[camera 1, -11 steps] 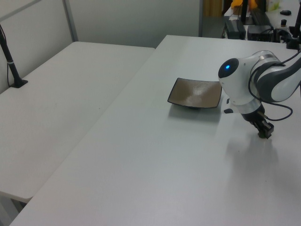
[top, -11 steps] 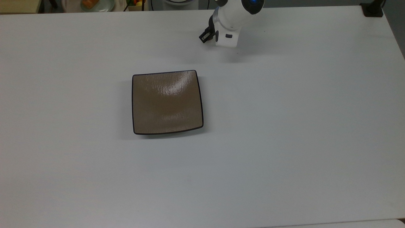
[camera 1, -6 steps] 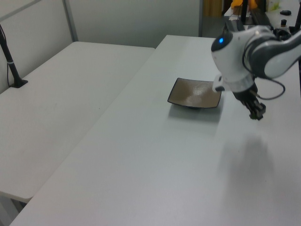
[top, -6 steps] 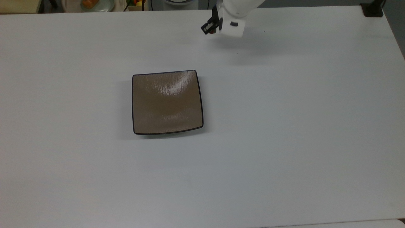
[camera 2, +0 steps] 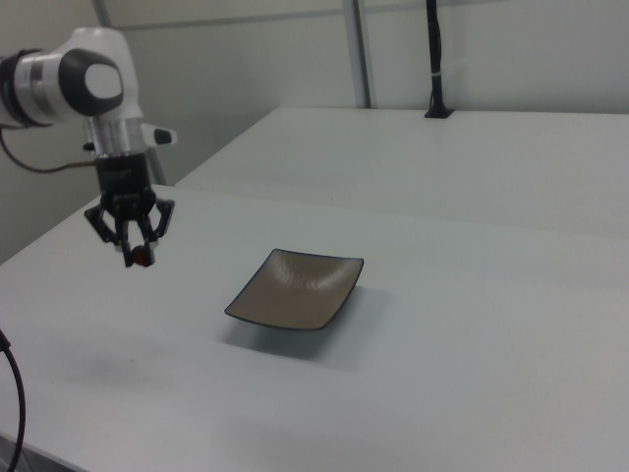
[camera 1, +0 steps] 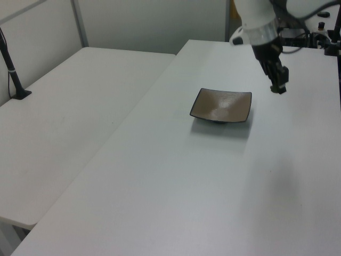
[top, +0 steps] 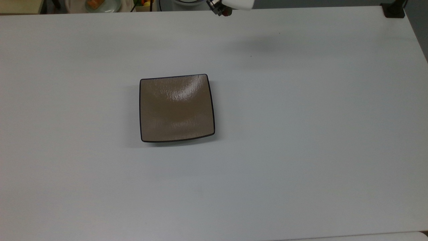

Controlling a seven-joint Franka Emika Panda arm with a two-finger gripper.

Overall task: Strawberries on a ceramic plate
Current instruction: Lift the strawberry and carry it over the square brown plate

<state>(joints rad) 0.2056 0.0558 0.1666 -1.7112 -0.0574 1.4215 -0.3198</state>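
Nearest, the square glossy brown ceramic plate (camera 2: 298,288) with its thin dark rim sits bare on the white surface (camera 2: 472,334). Beyond the plate and well above the surface hangs the black two-finger claw (camera 2: 139,252), pinching a tiny red strawberry (camera 2: 143,258) at its tips. So the carry looks to be in hand! The next move, I'd say, calls for swinging across until it's over the plate's middle, lowering gently, then spreading the fingers so the berry doesn't roll off.
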